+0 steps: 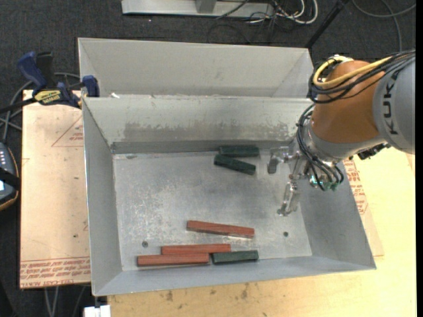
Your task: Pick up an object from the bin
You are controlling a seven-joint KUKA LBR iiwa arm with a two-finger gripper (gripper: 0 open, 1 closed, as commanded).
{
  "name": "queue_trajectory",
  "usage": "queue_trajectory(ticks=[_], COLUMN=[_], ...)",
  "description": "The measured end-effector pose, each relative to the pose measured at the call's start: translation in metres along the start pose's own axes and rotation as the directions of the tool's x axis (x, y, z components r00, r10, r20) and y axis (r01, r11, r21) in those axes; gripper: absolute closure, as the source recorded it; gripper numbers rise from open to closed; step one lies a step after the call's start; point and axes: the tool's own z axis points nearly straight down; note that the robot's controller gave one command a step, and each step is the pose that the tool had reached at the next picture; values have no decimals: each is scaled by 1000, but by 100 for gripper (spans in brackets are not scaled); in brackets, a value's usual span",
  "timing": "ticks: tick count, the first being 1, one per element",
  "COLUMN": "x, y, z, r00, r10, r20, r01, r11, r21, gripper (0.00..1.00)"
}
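Observation:
My gripper hangs over the bare floor at the right side of the bin, open, with nothing between its fingers. One fingertip points toward the back wall and the other reaches down close to the floor. Nearest to it, a little to the left, lie two dark green bars: one along the foot of the back wall and one just in front of it, slightly slanted. A red-brown flat stick lies left of and nearer than the gripper.
Near the front wall lie two more red-brown sticks side by side, with a short dark green bar at their right end. The arm with its orange cover reaches in over the right rim.

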Motion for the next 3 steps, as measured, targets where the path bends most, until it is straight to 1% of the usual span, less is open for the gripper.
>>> queue_trajectory(ticks=[1,2,3], x=[29,78,74], y=[74,135,132], z=[56,84,80], r00=[993,983,982], r10=[119,185,188], r20=[0,7,17], r01=[-119,-184,-188], r11=[993,983,982], r21=[-4,-4,-4], gripper=[0,0,100])
